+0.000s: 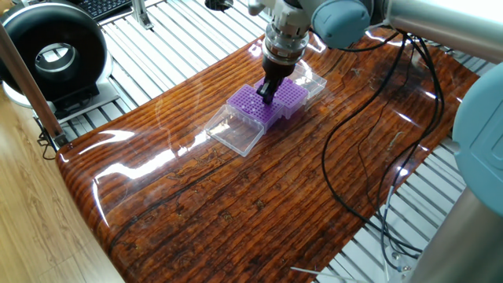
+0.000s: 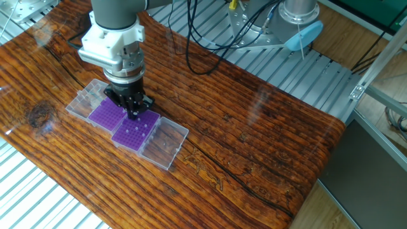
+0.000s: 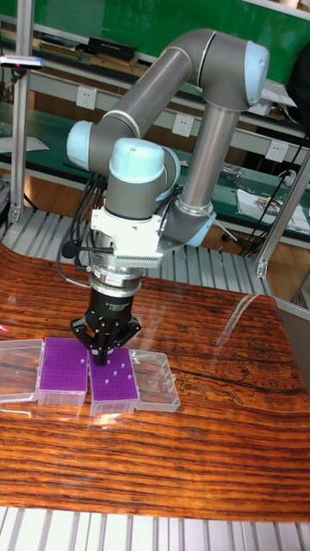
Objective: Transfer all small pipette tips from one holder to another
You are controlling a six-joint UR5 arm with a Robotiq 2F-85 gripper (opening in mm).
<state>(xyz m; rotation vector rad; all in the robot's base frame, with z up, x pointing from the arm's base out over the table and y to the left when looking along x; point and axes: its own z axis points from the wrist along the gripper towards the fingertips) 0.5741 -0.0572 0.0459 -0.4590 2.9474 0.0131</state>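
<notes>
Racks sat side by side on the glossy wooden surface (image 2: 254, 121), clear lids folded outward. One rack (image 3: 63, 370) held a single tip; the other rack (image 3: 114, 379) carried a few pale tips. My pincer (image 3: 102, 355) hung straight down over the inner edge of the fuller rack, close to the seam between the two. Fingers drawn nearly together, but I could not tell whether a tip sat between them. Judged myself mid-transfer, at a pick or a placement. Next move called for exact alignment over one hole and a straight vertical stroke.
</notes>
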